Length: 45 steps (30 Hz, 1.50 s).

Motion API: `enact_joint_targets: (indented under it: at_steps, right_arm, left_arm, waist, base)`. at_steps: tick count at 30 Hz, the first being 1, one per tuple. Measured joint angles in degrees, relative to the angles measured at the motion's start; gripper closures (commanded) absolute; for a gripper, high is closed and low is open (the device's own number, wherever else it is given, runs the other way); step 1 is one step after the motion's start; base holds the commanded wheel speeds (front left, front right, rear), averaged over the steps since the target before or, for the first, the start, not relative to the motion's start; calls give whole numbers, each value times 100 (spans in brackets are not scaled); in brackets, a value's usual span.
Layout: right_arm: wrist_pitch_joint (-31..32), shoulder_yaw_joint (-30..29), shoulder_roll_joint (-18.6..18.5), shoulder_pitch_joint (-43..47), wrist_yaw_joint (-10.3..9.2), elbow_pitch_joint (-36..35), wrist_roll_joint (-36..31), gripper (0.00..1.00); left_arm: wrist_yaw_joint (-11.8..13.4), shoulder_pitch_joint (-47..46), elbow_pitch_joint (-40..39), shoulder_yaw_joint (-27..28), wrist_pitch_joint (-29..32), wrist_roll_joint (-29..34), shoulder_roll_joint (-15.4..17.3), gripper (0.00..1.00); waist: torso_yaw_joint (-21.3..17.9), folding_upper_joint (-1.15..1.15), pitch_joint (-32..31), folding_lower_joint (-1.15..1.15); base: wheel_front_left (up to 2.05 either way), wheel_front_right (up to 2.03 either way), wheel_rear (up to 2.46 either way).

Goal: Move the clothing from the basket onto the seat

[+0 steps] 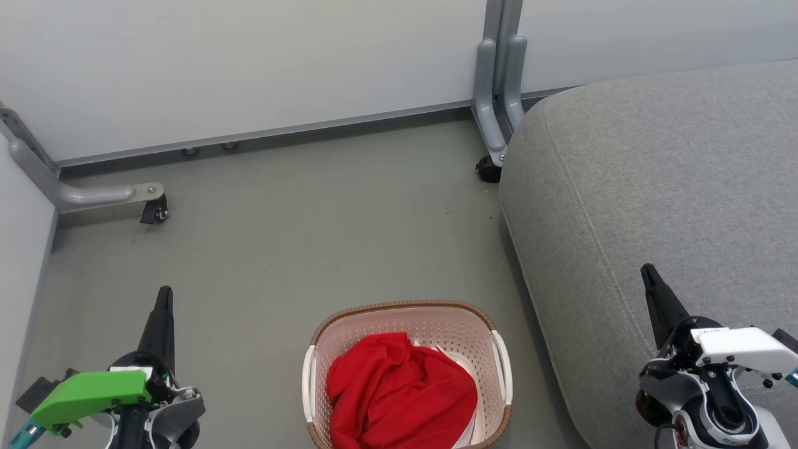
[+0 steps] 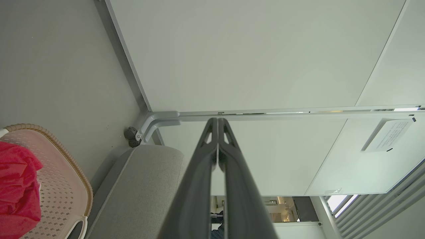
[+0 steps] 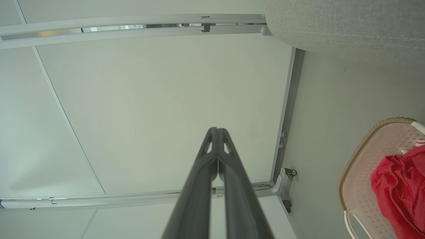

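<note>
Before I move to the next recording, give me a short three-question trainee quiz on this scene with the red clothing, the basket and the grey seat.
1. True or false: the bright red fabric clothing lies inside the cream perforated plastic basket with the brown woven-look rim.
2. Multiple choice: on which side of the basket, by the robot's own sides, is the large light grey upholstered seat? A) left B) right C) directly beyond it
3. Fill in: the left gripper and the right gripper each have their two long dark fingers ____.
Key: 1 true; 2 B; 3 shut, holding nothing.
</note>
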Motion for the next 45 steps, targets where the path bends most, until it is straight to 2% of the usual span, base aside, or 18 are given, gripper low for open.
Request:
enact_joint_targets:
  at_steps: [45]
  right_arm:
    - [0, 1, 0, 0, 0, 0, 0, 100]
  left_arm:
    - [0, 0, 1, 0, 0, 0, 0, 100]
  waist:
    - [0, 0, 0, 0]
  base:
    - [0, 0, 0]
